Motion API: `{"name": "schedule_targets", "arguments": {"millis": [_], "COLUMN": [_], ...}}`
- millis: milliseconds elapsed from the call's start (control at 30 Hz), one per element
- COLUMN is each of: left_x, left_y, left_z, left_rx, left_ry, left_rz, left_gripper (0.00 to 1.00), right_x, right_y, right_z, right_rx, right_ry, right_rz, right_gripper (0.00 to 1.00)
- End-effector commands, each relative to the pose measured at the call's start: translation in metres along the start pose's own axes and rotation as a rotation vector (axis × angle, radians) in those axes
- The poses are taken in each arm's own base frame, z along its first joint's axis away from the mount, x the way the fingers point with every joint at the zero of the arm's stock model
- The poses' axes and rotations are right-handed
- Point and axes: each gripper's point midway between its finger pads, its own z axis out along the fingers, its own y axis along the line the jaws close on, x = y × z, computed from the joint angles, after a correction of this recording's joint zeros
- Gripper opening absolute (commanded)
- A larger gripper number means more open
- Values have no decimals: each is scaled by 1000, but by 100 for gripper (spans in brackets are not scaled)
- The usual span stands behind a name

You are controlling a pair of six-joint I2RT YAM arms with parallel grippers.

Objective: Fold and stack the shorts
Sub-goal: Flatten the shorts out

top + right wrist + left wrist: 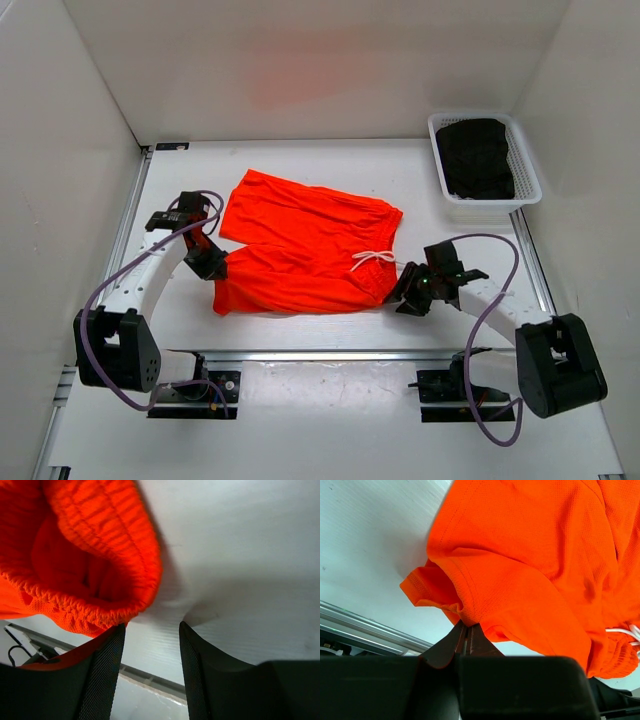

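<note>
White table [180, 320] is carrying the shorts [310, 245], lying at its centre. Left gripper [207, 262] is pinching the leg hem, fingers closed together on the fabric. Right gripper [408, 295] is resting beside the waistband, fingers standing apart.

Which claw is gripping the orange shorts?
The left claw, shut on the shorts at a leg hem; the right claw stands open beside the waistband, gripping nothing.

Lab test cell, white walls [60, 120], aluminium rails [330, 354]
</note>
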Motion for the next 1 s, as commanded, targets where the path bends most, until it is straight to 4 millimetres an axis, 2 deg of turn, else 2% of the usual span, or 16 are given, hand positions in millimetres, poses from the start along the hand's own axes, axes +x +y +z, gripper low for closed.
{"name": "schedule_targets", "arguments": {"millis": [0,233,367,400,567,800,967], "left_x": [-3,-7,-7,-7,-5,-6,-6], "left_y": [-1,-7,-7,-7,-5,-3,-3], "left_z": [1,-5,-3,-3,-3,-3,-3], "left_rx": [-3,9,0,0,-7,-13,-13], "left_ry": [-19,-37,-30,-30,-24,-31,-31], "left_rz": [-1,8,8,8,8,17,17], "left_gripper": [10,10,10,10,10,10,10], "right_x": [-19,-32,-40,-37,-42,-52,-61], "right_y": [11,18,15,15,42,47,43], "right_z": [11,12,22,28,27,34,36], "right_rx": [-21,-37,10,16,-58,-57,-41], "right_ry": [-80,-148,-164,-150,-193,-225,-270], "right_rz": [-29,-34,-42,-49,-113,-144,-186], "right_gripper": [53,53,53,50,50,52,53]}}
